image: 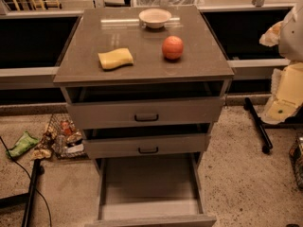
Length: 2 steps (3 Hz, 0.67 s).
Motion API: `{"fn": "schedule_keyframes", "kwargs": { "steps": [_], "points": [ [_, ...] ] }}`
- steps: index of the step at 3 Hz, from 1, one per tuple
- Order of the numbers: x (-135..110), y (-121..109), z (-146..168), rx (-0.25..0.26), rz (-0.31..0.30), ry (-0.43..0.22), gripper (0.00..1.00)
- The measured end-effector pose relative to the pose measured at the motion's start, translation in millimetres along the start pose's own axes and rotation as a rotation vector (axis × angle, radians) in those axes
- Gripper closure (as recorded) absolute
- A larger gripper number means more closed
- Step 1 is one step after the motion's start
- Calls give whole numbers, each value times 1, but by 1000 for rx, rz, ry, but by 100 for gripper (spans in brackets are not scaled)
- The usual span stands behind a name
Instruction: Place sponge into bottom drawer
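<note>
Camera view, looking down on the front of a grey cabinet (214,111). Containers first.

Bottom drawer (151,179): pulled well out toward the camera; only its plain grey floor shows inside; front panel cut by the lower frame edge.

Middle drawer (189,144): pulled out a little, dark gap above its front; contents hidden. Top drawer (104,112): likewise pulled out a little, dark gap above; contents hidden. Both carry dark handles.

Bowl (155,18): pale, shallow, upright at the back centre of the cabinet top (90,37); only its pale inner surface shows.

Wire basket (53,123): on the floor just left of the cabinet, beside the middle drawer; holds a jumble of crumpled packets, not identifiable.

Sponge (115,58): pale yellow, wavy-edged, lying flat on the cabinet top, left of centre toward the front edge; not in any drawer. Orange ball (173,48): to the right of the sponge, apart from it, forward of the bowl.

Gripper (271,34): what appears to be it sits at the far right edge, out beyond the cabinet's right side, roughly level with the ball, well apart from the sponge; holds nothing visible; open or closed cannot be told.

Surroundings: green packet (21,144) on the speckled floor, left of the basket; black cable (24,166) running past it; black bar (258,125) lying on the floor, right of the cabinet.
</note>
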State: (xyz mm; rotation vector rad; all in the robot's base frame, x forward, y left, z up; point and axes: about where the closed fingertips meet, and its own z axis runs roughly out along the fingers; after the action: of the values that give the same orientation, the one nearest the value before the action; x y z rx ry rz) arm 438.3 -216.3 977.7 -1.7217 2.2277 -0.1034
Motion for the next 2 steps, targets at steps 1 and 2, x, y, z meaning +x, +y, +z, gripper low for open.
{"fn": "schedule_keyframes", "kwargs": {
  "steps": [1,2],
  "points": [
    [0,0,0,0,0,0,0],
    [-28,-16,20,-18,-7,-47,0]
  ]
}}
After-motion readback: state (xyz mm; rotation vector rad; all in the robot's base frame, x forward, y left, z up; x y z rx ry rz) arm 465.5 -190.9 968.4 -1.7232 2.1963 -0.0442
